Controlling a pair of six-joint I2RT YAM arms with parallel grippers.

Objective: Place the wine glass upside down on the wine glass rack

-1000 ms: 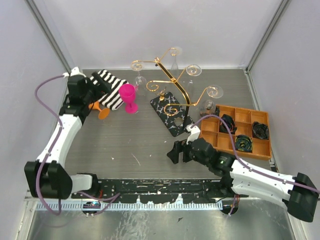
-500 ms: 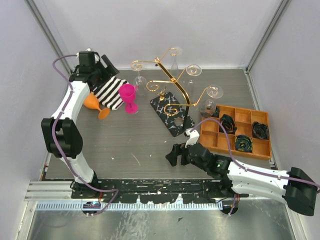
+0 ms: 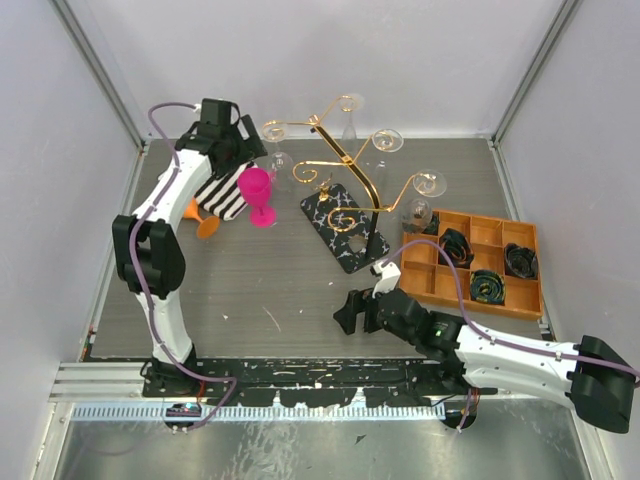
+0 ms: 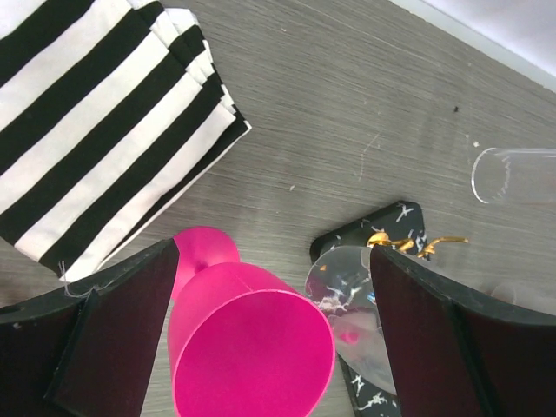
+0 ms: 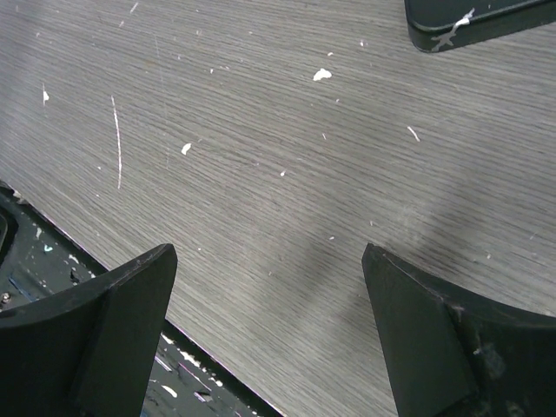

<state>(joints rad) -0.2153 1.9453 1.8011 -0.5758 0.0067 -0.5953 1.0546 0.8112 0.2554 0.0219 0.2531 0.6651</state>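
**Pink wine glass upright on the table, both grippers open**

The wine glass [image 3: 258, 195] is opaque magenta with a rounded bowl, a short stem and a round foot of the same colour. It stands on its foot on the grey table [image 3: 280, 290], mouth up, so its long axis is vertical. It sits just right of a folded black-and-white striped cloth [image 3: 218, 190] and left of the wine glass rack [image 3: 345, 165]. The rack's gold wire arms curl into spirals above a black, white-marbled base. Clear glasses [image 3: 388, 140] hang on several of those arms.

In the left wrist view the glass [image 4: 252, 347] shows its open rim towards the camera, with the foot visible beyond the bowl. The left gripper [image 4: 274, 321] hovers over it with its jaws spread wide, one finger on each side, and holds nothing. The cloth [image 4: 87, 113] lies at the upper left.

The right gripper [image 3: 350, 312] is low over bare table in front of the rack, jaws wide apart and empty. An orange compartment tray [image 3: 470, 262] sits right of the rack.
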